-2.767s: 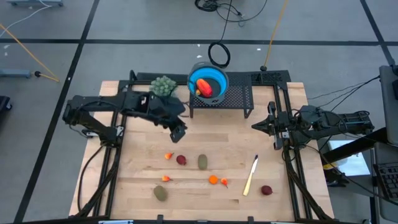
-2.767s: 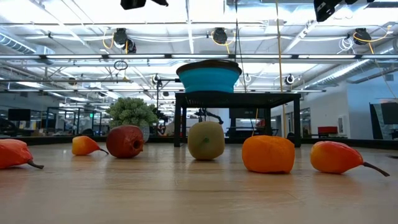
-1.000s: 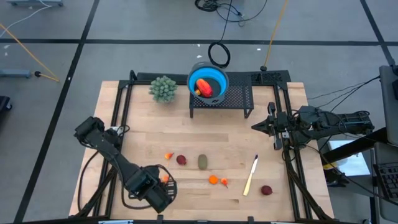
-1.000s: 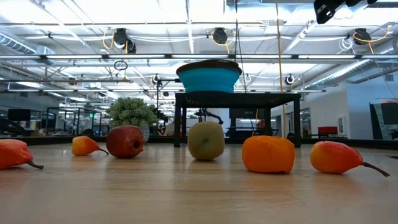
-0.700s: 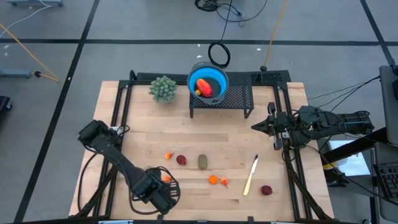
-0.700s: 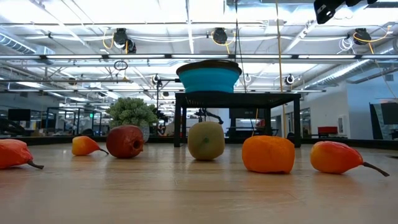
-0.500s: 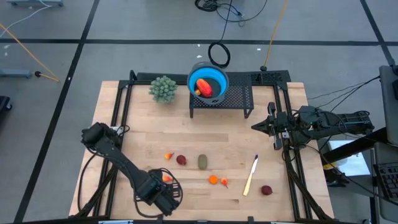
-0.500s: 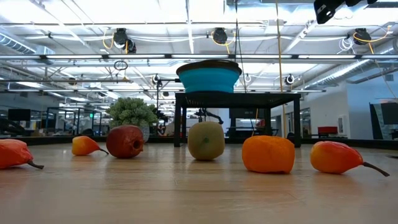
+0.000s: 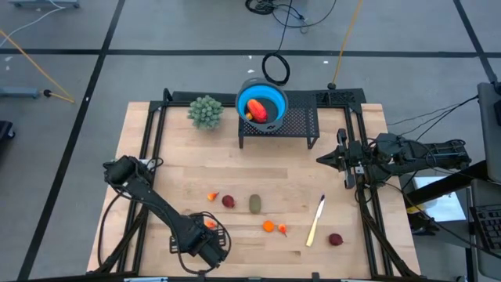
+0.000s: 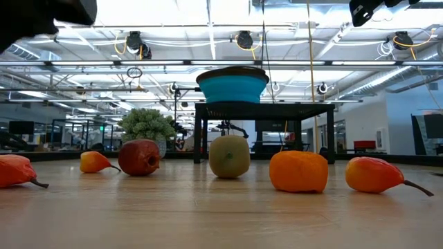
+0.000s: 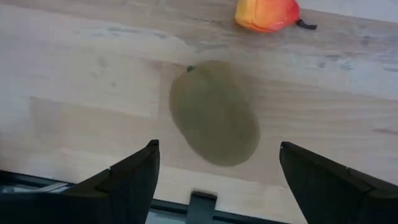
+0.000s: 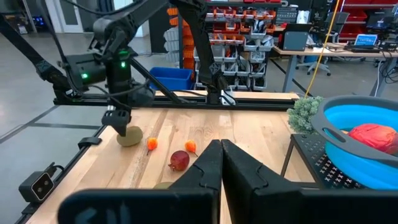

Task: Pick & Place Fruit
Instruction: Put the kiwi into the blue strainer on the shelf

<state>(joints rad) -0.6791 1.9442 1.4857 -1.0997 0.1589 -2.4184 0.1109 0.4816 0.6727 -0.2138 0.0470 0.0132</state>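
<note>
on the wooden table [image 9: 258,176] the left pincer [image 11: 214,180] has swung down to the near edge and spread wide over the olive-green fruit [image 11: 214,112]; a grasp looks imminent; the right pincer [image 12: 219,158] waits shut.

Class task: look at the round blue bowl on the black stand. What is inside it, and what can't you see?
Inside the blue bowl lies a red-orange fruit, plain from above. The low view shows only the bowl's wall, and anything beneath that fruit is covered.
</note>
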